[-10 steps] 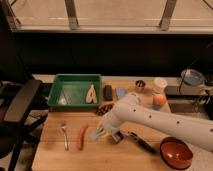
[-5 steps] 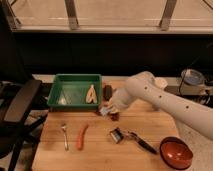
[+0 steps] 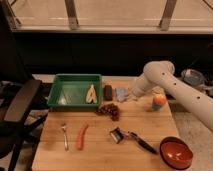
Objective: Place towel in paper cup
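My white arm reaches in from the right, and its gripper point(image 3: 127, 95) hangs over the back of the wooden table point(image 3: 100, 150), just right of a dark brown block point(image 3: 107, 91). It is shut and empty; the towel point(image 3: 120, 93), a pale blue-grey cloth, lies on the table by its tip. The paper cup does not show; my forearm covers the spot behind the gripper. A blue-based thing with an orange top point(image 3: 159, 101) stands to the right of the gripper.
A green tray point(image 3: 62, 82) with a pale yellow item sits at the back left. Dark grapes point(image 3: 109, 111), a fork point(image 3: 65, 136), an orange carrot-like piece point(image 3: 81, 136), a black-handled tool point(image 3: 132, 137) and a red bowl point(image 3: 176, 152) lie nearer. An office chair point(image 3: 20, 107) stands left.
The gripper has moved empty from the middle of the table up and back toward the right rear, and the arm has swung up with it.
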Controlling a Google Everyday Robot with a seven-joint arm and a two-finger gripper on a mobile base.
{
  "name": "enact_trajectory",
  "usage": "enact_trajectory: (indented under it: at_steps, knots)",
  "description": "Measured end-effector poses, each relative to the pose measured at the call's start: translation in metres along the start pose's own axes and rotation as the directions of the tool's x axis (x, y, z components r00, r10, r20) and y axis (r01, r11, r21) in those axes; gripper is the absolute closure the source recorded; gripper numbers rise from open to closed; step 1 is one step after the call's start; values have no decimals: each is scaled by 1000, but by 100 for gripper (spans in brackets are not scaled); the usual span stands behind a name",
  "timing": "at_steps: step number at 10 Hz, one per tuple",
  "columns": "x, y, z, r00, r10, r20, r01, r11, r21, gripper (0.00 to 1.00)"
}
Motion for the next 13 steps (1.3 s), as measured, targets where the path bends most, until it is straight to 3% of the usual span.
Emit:
enact_trajectory:
  at_steps: [3, 5, 7, 9, 13]
  knots:
    - [-1, 0, 1, 1000, -1, -2, 1, 1000, -2, 100]
    - [12, -7, -8, 999, 25, -38, -25, 1000, 15, 100]
    - [39, -14, -22, 996, 52, -75, -49, 998, 33, 100]
    - [81, -24, -41, 989, 91, -120, -84, 995, 59, 100]
    - [129, -55, -49, 978, 139, -159, -126, 988, 86, 100]
